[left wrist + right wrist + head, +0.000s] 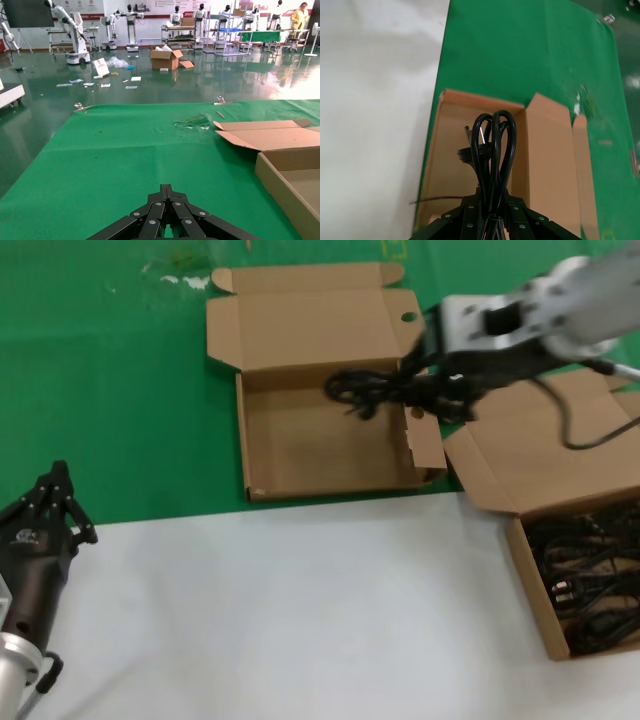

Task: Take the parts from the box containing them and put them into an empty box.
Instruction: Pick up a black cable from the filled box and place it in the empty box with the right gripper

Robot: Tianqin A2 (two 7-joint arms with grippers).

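A: Where is the right hand (425, 390) and what does it hold?

B: It is above the right rear part of the empty box (300, 445), and its fingers are clamped on one power cord (372, 390). In the right wrist view the looped cord (492, 150) rises between the fingers, with the plug end beside the loops and the bare floor of the box behind it.

A: Is the cord touching the box?

B: I think it hangs over the inside without lying on the floor, but the head view is blurred there, so I am not sure.

A: And the other cords?

B: They lie in a black tangle (590, 575) in the box containing them (530, 580), at the right edge on the white surface (300, 610), with its lid open toward the back.

A: The left hand?

B: The left hand (52, 508) waits at the left, near the edge of the green mat (110, 390), well apart from both boxes. Its fingers (167, 210) are together at the tips.
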